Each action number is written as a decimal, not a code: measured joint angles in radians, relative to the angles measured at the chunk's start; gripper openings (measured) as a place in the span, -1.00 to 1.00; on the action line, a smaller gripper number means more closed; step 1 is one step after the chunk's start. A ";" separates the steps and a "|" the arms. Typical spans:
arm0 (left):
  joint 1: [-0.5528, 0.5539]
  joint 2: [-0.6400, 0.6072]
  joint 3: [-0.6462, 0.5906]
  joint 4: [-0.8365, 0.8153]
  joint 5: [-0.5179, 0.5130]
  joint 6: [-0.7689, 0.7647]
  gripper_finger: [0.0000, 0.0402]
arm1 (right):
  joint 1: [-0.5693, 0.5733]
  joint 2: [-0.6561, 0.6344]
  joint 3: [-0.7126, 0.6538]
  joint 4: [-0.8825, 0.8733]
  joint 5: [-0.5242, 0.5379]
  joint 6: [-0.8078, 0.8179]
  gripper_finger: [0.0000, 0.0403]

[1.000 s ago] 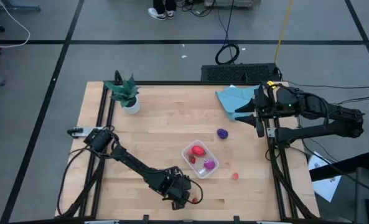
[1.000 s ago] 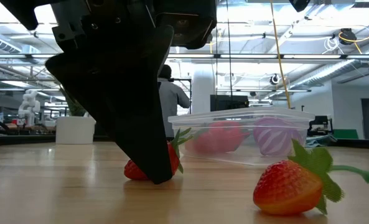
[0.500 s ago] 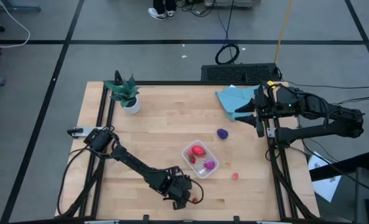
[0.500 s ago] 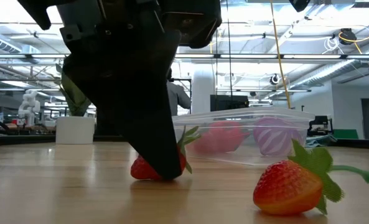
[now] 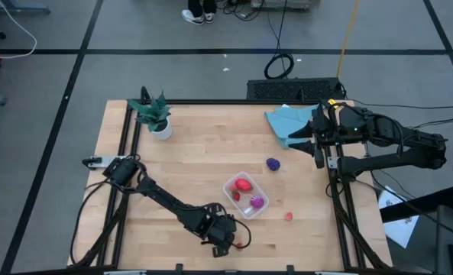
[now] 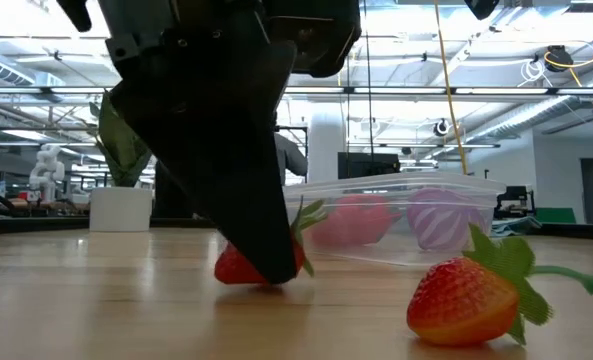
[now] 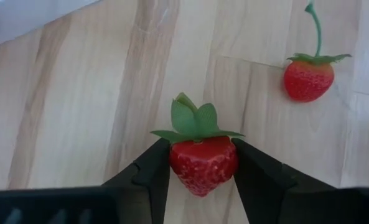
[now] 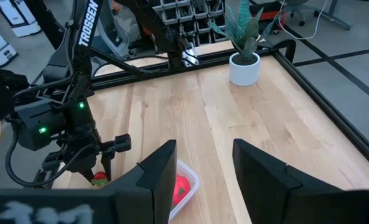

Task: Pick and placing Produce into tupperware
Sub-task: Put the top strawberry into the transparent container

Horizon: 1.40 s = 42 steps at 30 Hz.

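The clear tupperware stands near the middle of the table with a red piece and a magenta striped one inside. A dark purple fruit lies beyond it, and a small red berry lies to its right. At the near edge, my left gripper points steeply down, shut on a red strawberry with green leaves. A second strawberry with a long stem lies on the wood nearby. My right gripper waits, open, high over the table's far right. My left gripper pinches the strawberry's red body between its two fingers, one finger on each side, with the leafy top pointing away past the fingertips. The fingers come from above, slanting down. The strawberry's underside rests on the table.
A potted green plant stands at the far left. A blue cloth lies at the far right under my right arm. Bare wood lies left of the tupperware. Black frame rails border the table.
My left gripper has shut its fingers on the strawberry, taking hold of it. The strawberry has been nudged a little sideways along the table and stays on the wood.
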 joint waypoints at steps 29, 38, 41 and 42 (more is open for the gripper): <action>0.263 -0.233 0.004 0.022 -0.048 0.381 -0.25 | 0.000 0.000 0.000 -0.025 0.000 0.001 -0.25; 0.272 -0.151 0.003 0.102 0.007 0.386 -0.25 | 0.000 0.000 0.000 -0.037 0.000 -0.005 -0.25; 0.273 -0.131 0.002 0.113 0.006 0.390 -0.25 | 0.000 0.000 0.000 -0.037 0.000 -0.005 -0.25; 0.274 -0.127 0.004 0.129 0.006 0.389 -0.25 | 0.000 0.001 0.000 -0.037 0.000 -0.005 -0.25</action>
